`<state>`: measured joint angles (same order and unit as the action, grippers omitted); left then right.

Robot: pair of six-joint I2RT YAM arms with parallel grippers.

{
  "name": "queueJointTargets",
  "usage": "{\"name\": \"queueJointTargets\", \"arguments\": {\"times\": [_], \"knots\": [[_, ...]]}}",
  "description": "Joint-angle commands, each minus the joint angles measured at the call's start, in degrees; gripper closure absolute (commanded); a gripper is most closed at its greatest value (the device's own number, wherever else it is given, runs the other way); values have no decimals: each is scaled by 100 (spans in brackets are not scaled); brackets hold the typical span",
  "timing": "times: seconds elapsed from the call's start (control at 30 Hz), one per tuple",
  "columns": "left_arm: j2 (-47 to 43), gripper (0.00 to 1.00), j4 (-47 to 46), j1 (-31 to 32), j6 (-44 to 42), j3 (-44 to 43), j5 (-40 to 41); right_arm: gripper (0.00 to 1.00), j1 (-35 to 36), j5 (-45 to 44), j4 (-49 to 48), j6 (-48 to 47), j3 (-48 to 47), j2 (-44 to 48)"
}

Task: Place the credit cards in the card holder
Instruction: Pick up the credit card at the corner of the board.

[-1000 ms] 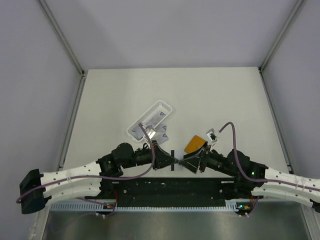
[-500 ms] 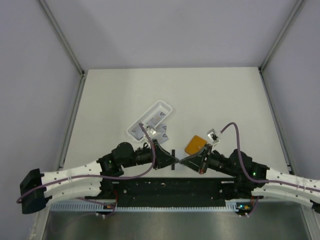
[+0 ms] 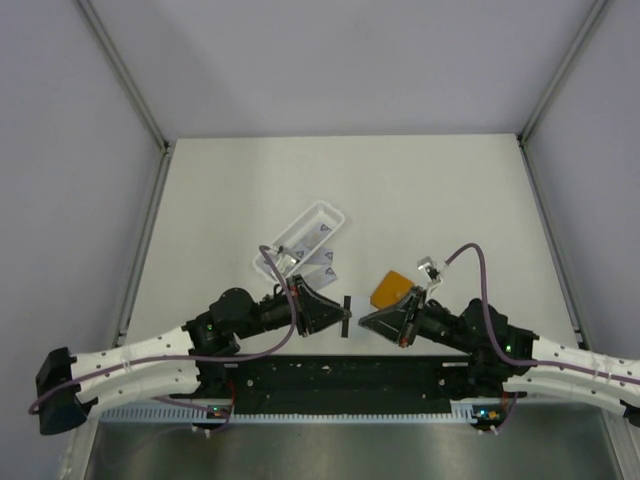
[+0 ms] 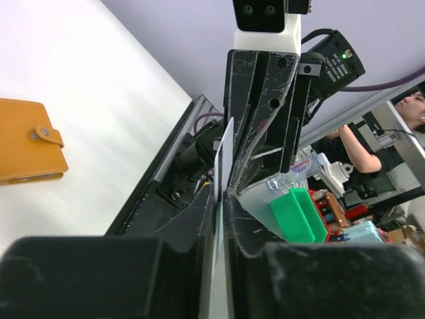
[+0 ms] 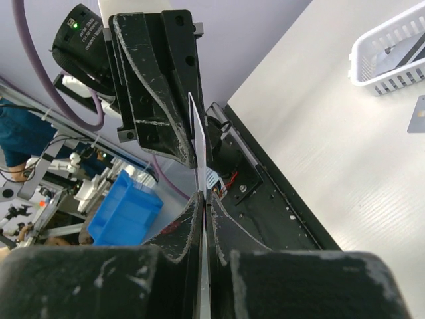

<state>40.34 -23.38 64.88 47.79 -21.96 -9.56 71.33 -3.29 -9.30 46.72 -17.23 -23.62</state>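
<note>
A thin white plastic credit card with a black stripe (image 3: 346, 318) hangs in the air over the middle of the table's near edge, bridged between the two arms. The right gripper (image 3: 363, 322) is clamped flat on one end of it; in its wrist view the card runs edge-on out of the closed jaws. The left gripper (image 3: 335, 313) has the opposite end between its fingers, but whether it pinches or merely straddles the card cannot be told.

The flat orange-tan card holder with a small snap tab (image 3: 390, 289) lies on the pale table (image 3: 430, 200), right of centre near the near edge, just beyond the right gripper, and looks closed. Further pale cards (image 3: 322, 262) lie beside a long white plastic tray (image 3: 295, 232), left of centre.

The card is probably light, stiff yet springy, and slick-faced, so a corner pinch could let it pivot. A flat hold across one short end looks best, leaving the length free to slide in. The holder seems soft and light, likely to skate unless pinned.
</note>
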Motion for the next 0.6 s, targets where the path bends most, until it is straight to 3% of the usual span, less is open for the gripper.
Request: {"name": "queueJointTargets", "arguments": {"times": [0.0,0.07,0.13,0.23,0.33,0.4,0.57], "knots": [[-175,92,-317,16,-15,69,104,100,-49,-102,-54,-40,62,50],[-114,100,-343,16,-24,51,34,100,-40,-93,-72,-40,54,50],[-9,100,-395,16,-33,25,-89,100,-40,-67,-124,-40,62,41],[141,100,-562,16,-7,-2,-274,79,-49,-5,-282,-58,80,15],[281,100,-651,16,11,-46,-423,73,-49,74,-406,-84,54,-73],[334,100,-677,16,11,-81,-502,73,-49,109,-432,-93,27,-134],[300,100,-651,16,-15,-90,-503,84,-40,136,-467,-102,27,-161]]}}
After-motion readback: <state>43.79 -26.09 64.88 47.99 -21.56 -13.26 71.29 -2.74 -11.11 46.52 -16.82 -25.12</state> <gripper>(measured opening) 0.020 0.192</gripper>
